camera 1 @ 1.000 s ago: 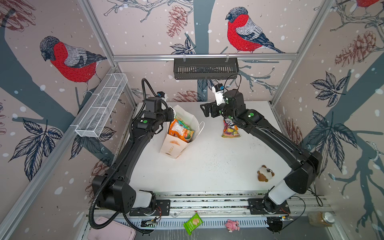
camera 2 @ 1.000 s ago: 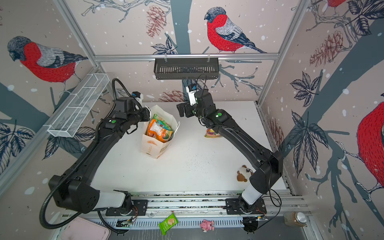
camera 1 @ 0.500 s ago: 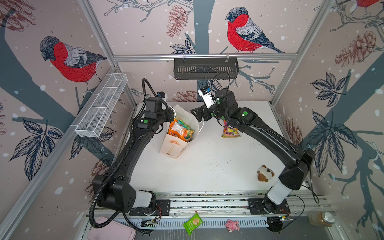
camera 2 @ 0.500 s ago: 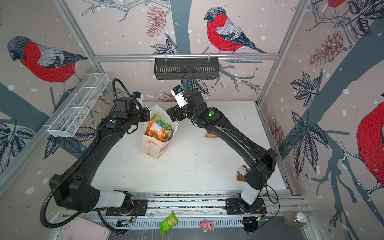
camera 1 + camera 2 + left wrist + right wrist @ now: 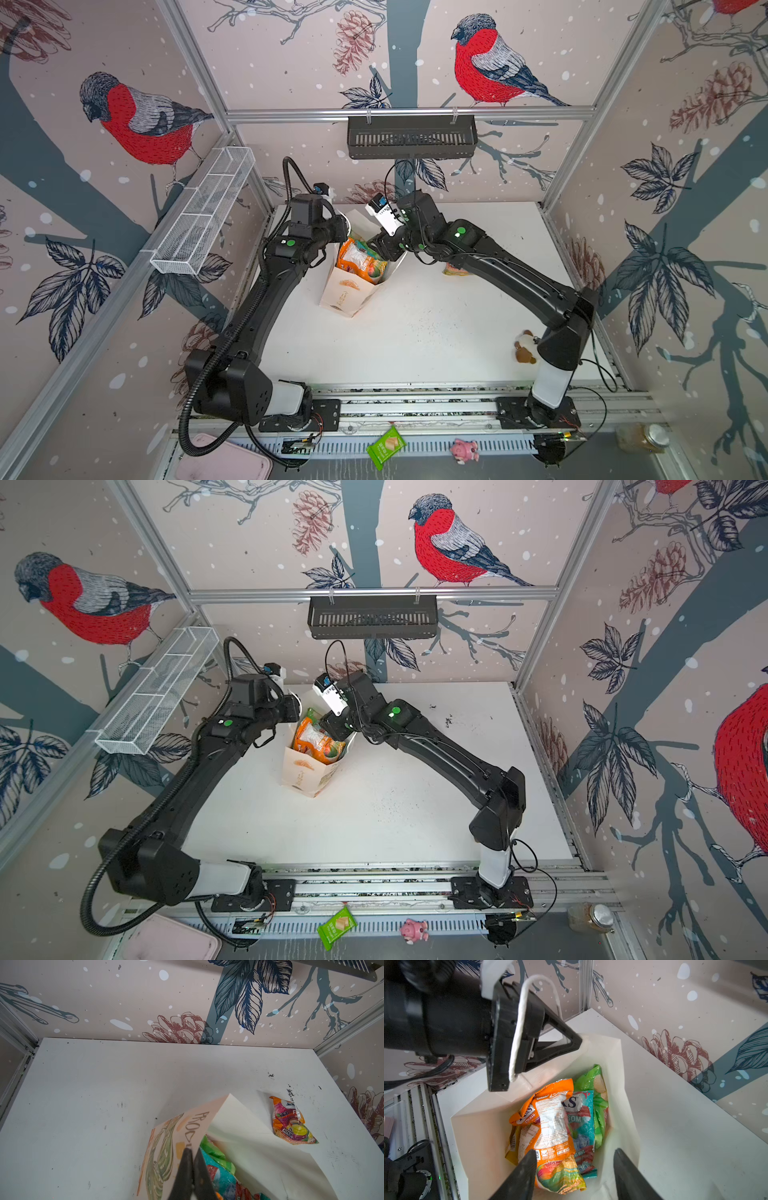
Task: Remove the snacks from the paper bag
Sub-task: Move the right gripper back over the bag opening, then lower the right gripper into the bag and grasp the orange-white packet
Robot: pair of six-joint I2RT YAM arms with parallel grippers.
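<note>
- Left arm, on the left of both top views: matte black angular shells, with a white-grey sleeve by its base.
- Ribbed black conduit at lower left.
- Shoulder housing dotted with small holes.
- Right arm, on the right: the same black shells, with a white lower sleeve and a thin black cable.
- One round green dot on each forearm.
- White camera block with a blue tip at the wrist.
- Left gripper, bottom centre of the left wrist view: narrow black tapering fingers.
- Right gripper, bottom of the right wrist view: two black wedge fingers.
</note>
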